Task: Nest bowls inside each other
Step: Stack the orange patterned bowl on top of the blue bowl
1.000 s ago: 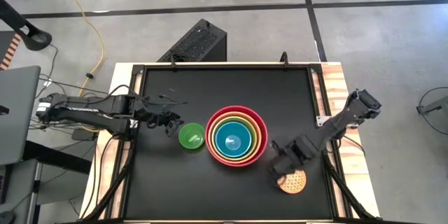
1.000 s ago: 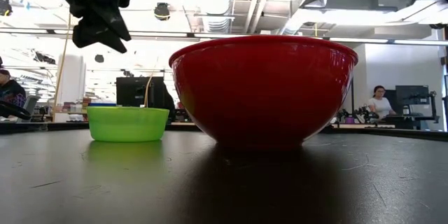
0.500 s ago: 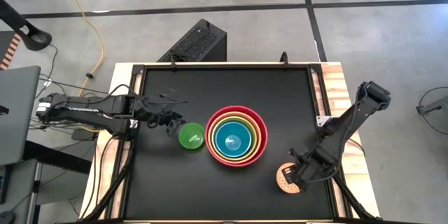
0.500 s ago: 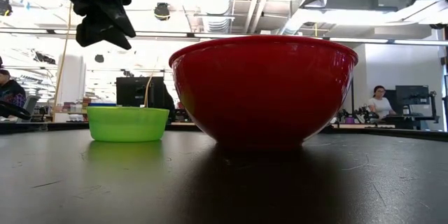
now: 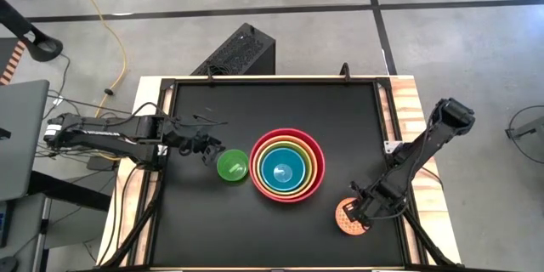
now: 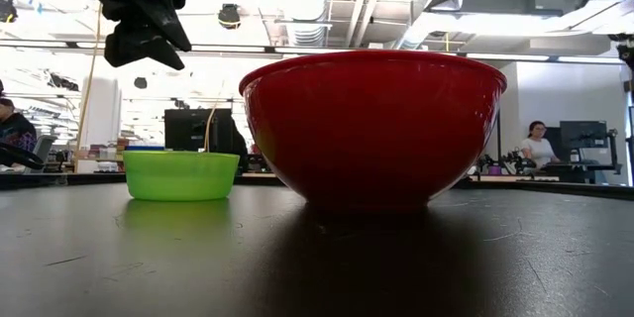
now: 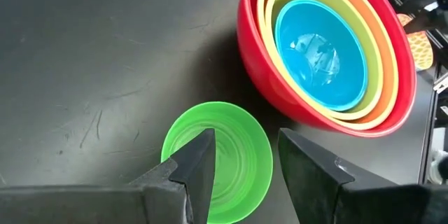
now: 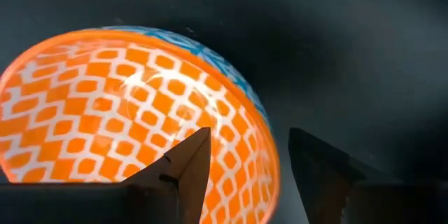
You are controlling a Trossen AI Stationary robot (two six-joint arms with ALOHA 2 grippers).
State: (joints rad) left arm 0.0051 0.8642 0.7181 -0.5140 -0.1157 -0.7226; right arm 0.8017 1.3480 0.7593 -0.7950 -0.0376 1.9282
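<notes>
Right gripper (image 5: 357,214) is hovering, fingers apart, straddling the patterned orange bowl's (image 8: 133,112) rim (unclamped) — stack (image 5: 288,166) lying well inboard.

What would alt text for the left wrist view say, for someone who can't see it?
The left gripper hovers open over a small bright green bowl on the black table. Beside it, apart, sits a red bowl with orange, olive green and teal blue bowls nested inside.
</notes>
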